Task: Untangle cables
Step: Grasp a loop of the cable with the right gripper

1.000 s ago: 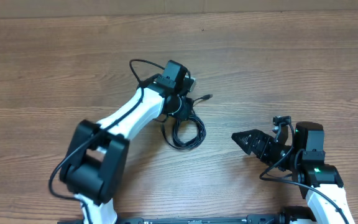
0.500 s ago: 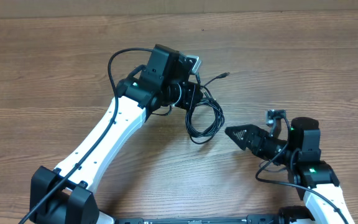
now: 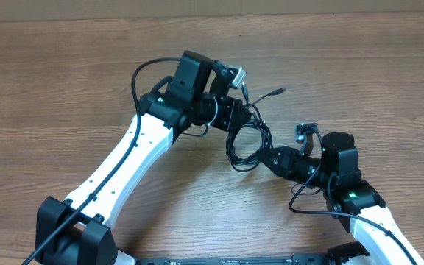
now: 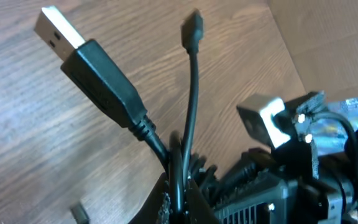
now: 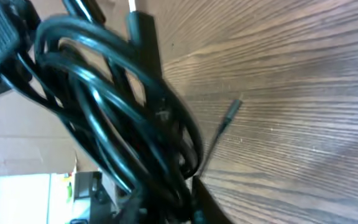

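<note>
Here, cables (image 3: 245, 143) (coiled) sit pinched in left claw (image 3: 234, 116).

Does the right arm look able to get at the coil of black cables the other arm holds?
Likely yes. The right gripper sits at the edge of the cables, loops filling its wrist view. Nothing lies between; the left gripper holds their far end.

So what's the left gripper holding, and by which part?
The left gripper clamps the bunched cables just behind their plug ends.
</note>
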`<move>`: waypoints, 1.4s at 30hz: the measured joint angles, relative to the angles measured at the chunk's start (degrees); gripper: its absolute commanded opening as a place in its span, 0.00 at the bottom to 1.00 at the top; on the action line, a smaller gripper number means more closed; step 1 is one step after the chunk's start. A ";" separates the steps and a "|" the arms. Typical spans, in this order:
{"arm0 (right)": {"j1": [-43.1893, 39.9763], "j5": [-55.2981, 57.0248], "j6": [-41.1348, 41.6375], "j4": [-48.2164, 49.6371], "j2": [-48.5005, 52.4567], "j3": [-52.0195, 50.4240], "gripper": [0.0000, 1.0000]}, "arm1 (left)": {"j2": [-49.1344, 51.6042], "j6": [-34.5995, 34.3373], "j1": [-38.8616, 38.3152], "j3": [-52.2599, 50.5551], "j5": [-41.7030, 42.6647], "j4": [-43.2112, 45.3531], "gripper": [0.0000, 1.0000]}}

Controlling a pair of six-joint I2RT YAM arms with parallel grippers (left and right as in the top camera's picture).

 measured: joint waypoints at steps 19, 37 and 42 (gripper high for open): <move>-0.39 -8.70 -5.51 -5.73 -0.02 1.99 0.04 | 0.00 -20.33 -0.17 -0.66 -16.33 1.62 0.04; 0.00 -15.08 -6.29 15.65 0.42 0.66 0.06 | 0.04 -9.25 1.73 -0.48 -14.01 -6.58 0.19; 0.07 -15.74 -6.34 17.94 0.42 0.61 0.07 | 0.04 -1.14 2.19 -0.22 -10.23 -9.49 0.73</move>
